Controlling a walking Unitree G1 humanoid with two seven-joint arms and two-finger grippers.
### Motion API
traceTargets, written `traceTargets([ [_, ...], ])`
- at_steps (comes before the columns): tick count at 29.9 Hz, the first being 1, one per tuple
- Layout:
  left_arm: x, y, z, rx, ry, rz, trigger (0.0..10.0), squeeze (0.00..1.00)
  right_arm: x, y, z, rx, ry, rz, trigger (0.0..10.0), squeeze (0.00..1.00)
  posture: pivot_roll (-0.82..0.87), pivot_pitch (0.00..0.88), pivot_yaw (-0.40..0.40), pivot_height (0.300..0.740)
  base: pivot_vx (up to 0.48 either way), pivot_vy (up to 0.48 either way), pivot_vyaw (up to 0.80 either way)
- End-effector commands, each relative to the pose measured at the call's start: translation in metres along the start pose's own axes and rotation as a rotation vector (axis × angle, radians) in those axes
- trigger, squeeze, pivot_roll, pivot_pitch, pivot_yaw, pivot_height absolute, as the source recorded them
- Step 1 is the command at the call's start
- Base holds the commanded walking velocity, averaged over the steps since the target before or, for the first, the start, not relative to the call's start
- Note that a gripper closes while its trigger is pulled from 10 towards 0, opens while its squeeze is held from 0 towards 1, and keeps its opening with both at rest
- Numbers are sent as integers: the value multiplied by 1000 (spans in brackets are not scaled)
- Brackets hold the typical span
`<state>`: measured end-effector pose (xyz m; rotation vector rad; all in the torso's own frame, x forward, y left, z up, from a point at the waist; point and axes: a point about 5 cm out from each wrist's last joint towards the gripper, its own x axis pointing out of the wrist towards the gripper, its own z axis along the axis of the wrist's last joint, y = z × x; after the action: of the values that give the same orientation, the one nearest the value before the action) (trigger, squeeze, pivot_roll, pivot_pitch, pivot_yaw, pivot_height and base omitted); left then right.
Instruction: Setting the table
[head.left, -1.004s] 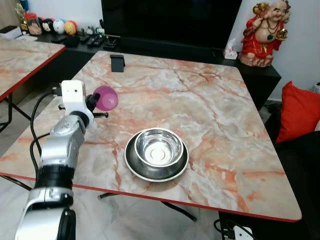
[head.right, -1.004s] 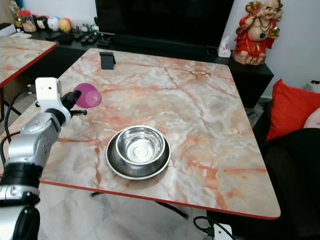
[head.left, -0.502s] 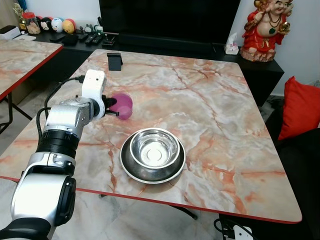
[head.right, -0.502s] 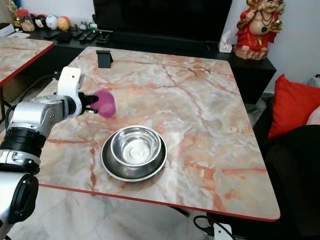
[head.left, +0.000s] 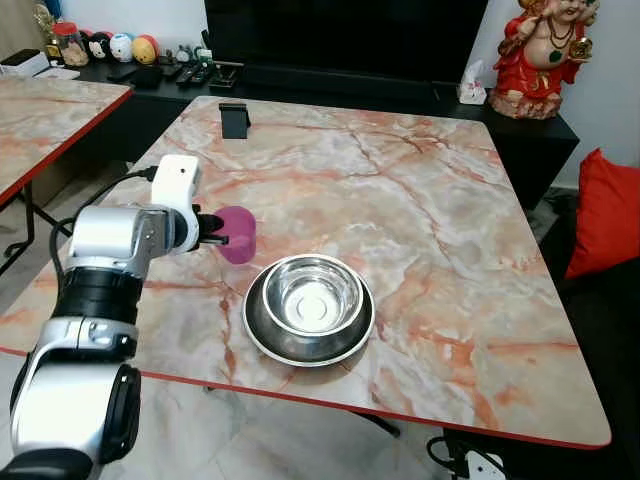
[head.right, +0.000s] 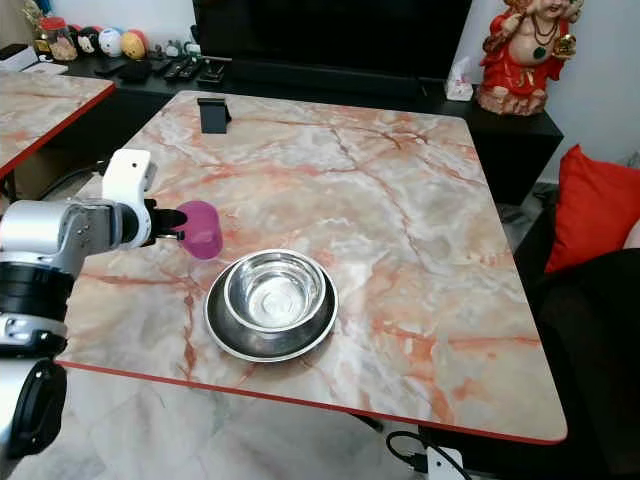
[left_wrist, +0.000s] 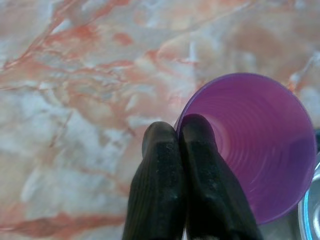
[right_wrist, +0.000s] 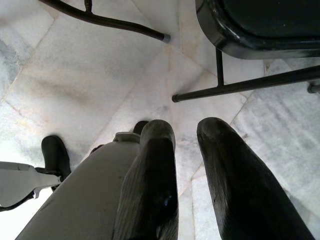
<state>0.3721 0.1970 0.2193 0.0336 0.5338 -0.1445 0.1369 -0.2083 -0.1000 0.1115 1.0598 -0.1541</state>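
Note:
A purple plastic cup (head.left: 238, 234) hangs low over the marble table (head.left: 430, 200), just left of the steel bowl (head.left: 312, 297). The bowl rests in a steel plate (head.left: 262, 340) near the table's front edge. My left gripper (head.left: 215, 230) is shut on the cup's rim; in the left wrist view its fingers (left_wrist: 162, 155) pinch the rim of the cup (left_wrist: 250, 145), whose mouth faces that camera. I cannot tell whether the cup touches the tabletop. My right gripper (right_wrist: 186, 135) hangs idle over the tiled floor, fingers apart and holding nothing.
A small black stand (head.left: 234, 119) sits at the table's far left. Beyond it are a dark TV console and a red statue (head.left: 545, 55). A second marble table (head.left: 50, 110) stands to the left, a red cushion (head.left: 610, 210) to the right.
My left arm has carried the purple cup to the right and down, from beside the table's left edge to just left of the bowl. The head camera has shifted slightly.

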Motion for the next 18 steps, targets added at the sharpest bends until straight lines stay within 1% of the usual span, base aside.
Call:
traceTargets([
  [1,-4,2,-3,-32,10,31,10000,0,-1,-2,-2,19,6,-9,10000,0,134,0,-37,727,0,0,0],
  [6,-5,4,-11,-66,35,49,10000,0,-1,-2,-2,12,10,-7,10000,0,141,0,-42,727,0,0,0],
  [9,-5,4,-14,-63,37,52,10000,0,-1,-2,-3,13,9,-7,10000,0,138,0,-42,727,0,0,0],
  [18,-5,-4,-19,-102,47,20,10000,0,-1,-3,-2,14,9,-9,10000,0,131,0,-41,727,0,0,0],
])
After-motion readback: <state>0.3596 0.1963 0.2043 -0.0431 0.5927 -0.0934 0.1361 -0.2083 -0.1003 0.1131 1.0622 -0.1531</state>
